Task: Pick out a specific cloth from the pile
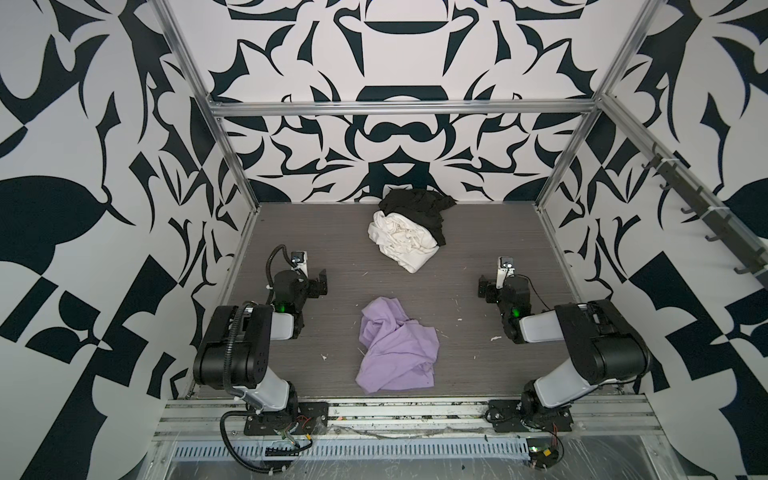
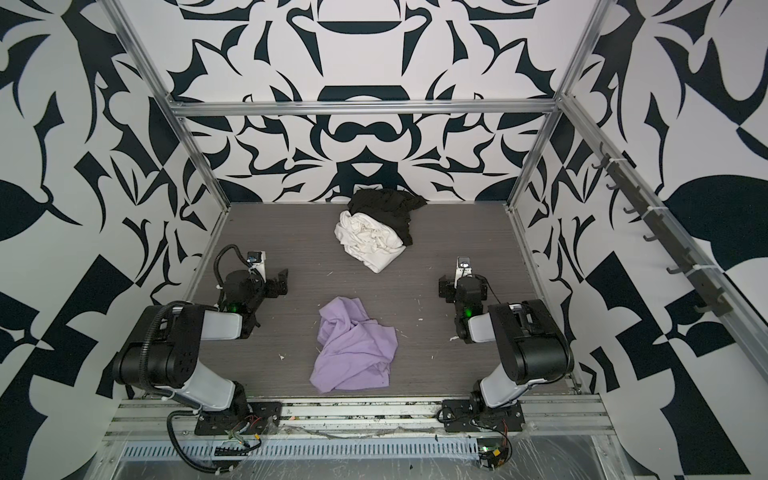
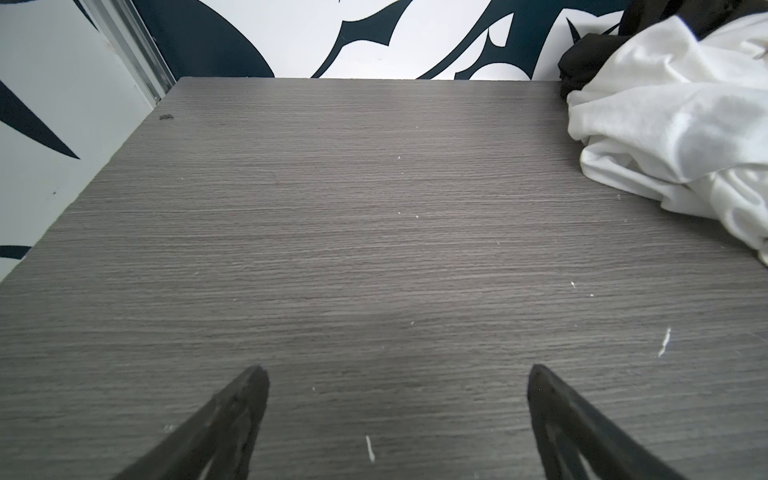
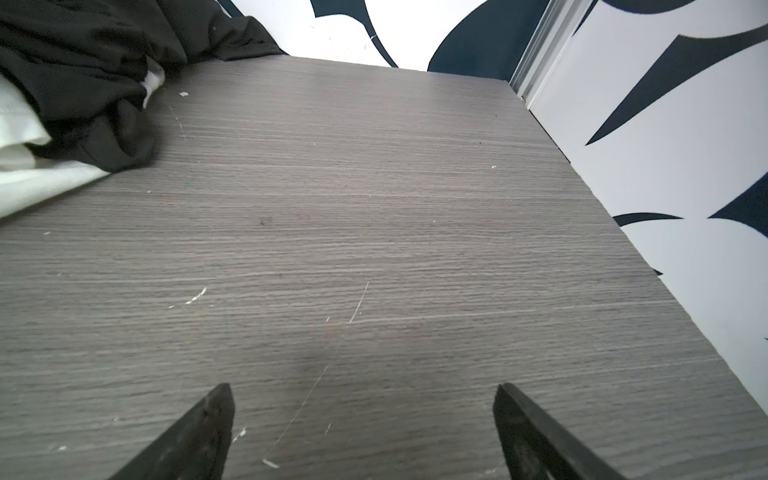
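Left hand (image 3: 397, 368) spread wide, low over table (image 3: 374, 208) | right hand (image 4: 362, 385) likewise

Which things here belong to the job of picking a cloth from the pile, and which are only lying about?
Job: pile of cream-white fabric cloth and black fabric cloth; crumpled lavender fabric cloth, lying apart; open left gripper; open right gripper.
Lying about: small white scraps on grey wood-grain table; black hook rail.
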